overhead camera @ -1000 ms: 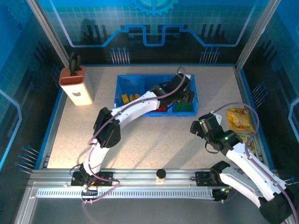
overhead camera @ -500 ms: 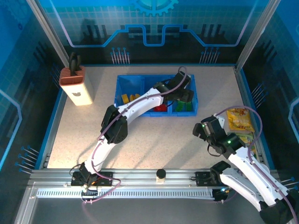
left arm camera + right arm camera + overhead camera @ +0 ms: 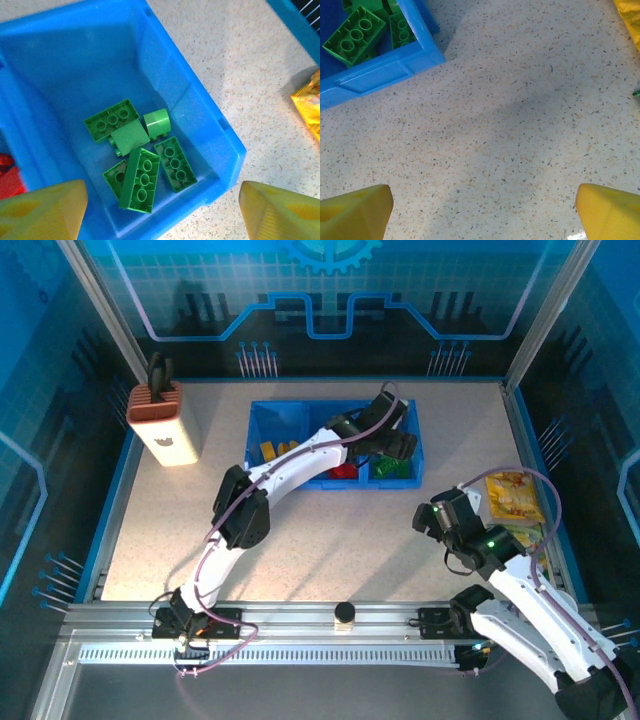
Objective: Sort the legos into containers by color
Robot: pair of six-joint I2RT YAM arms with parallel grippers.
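L arm reaches far fwd from its base, elbow bent partway out, forearm angled off to the right, wrist tipped down. L gripper: yellow fingers wide apart, nothing btwn them. R arm folded closer in, forearm coming up from the near-right, wrist pointing fwd-left & down. R gripper faces down, its fingers spread wide, nothing held

light: bright, even | shadows: soft, diffuse | focus: mostly sharp
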